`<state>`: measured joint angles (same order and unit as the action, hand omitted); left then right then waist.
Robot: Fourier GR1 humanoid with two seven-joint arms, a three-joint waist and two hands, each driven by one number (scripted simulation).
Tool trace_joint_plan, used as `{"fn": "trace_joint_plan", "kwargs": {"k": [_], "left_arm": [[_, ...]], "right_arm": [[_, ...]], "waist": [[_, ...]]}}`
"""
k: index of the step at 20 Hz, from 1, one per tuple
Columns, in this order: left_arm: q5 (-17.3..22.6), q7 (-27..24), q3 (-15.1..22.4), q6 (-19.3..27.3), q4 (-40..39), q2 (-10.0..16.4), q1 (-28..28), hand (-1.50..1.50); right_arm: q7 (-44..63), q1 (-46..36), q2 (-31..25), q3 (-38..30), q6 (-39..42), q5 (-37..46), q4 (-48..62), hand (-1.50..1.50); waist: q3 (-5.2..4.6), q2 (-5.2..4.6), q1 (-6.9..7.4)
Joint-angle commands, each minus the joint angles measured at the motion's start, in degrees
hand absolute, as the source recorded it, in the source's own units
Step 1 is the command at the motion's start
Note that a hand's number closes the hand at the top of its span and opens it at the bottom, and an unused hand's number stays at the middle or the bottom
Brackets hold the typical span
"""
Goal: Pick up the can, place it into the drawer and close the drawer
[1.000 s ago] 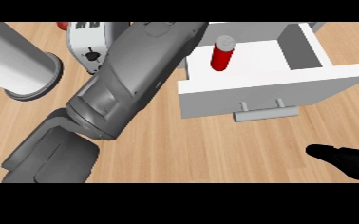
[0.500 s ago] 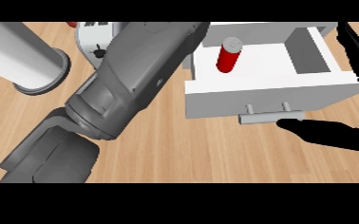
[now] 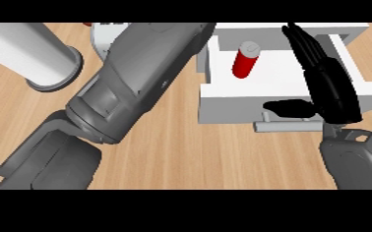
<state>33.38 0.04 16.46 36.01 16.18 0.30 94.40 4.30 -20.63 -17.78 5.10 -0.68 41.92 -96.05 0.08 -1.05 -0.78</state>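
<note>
A red can (image 3: 245, 61) with a grey top stands inside the open white drawer (image 3: 232, 103). My right hand (image 3: 330, 86) hangs over the drawer's right side, fingers straight and pointing away from me, thumb out above the front panel near the grey handle (image 3: 280, 126). It holds nothing. My left forearm (image 3: 138, 78) crosses the middle of the view toward the top, and its hand is hidden beyond the view's upper edge.
A pale grey cylinder (image 3: 40, 59) stands on the wooden counter at the left. A white object (image 3: 109, 34) with a red bit shows behind the left forearm at the top. Bare wood (image 3: 210, 157) lies in front of the drawer.
My right hand has risen from the lower right edge up over the drawer's right side and front. The view has shifted, so the drawer and can sit a little further right.
</note>
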Motion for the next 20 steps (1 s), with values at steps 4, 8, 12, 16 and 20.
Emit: {"fn": "trace_joint_plan", "kwargs": {"k": [4, 8, 12, 16, 20], "left_arm": [[-0.84, 0.36, -1.09, 0.17, 0.81, -0.24, 0.01, -1.50], [-1.07, 1.11, -1.82, -0.35, 1.91, 0.97, -0.70, -1.50], [-2.16, 1.64, -1.00, -2.20, 4.15, 3.90, -4.70, -1.50], [-2.90, 2.96, -1.13, -4.55, 6.01, 8.44, -6.35, -1.50], [-3.34, 5.10, -0.27, -4.22, 10.04, 8.25, -8.44, -1.50]], "right_arm": [[-3.35, -6.32, 3.64, 4.42, -8.10, 10.83, 17.71, -1.50], [-6.84, -12.09, 5.24, 1.71, -14.54, 12.46, 29.48, -1.50], [-6.32, -16.89, 7.63, 0.88, -20.18, 15.91, 39.43, -1.50], [-6.48, -21.57, 7.85, -1.91, -26.69, 17.72, 46.93, -1.50], [-6.91, -29.30, 6.95, -5.08, -29.97, 18.09, 56.08, -1.50]], "waist": [[-0.03, 0.46, 1.37], [-0.01, 0.43, 2.06], [-0.05, 0.68, 3.43], [-0.05, 0.65, 3.20], [-0.06, 0.75, 4.92]]}}
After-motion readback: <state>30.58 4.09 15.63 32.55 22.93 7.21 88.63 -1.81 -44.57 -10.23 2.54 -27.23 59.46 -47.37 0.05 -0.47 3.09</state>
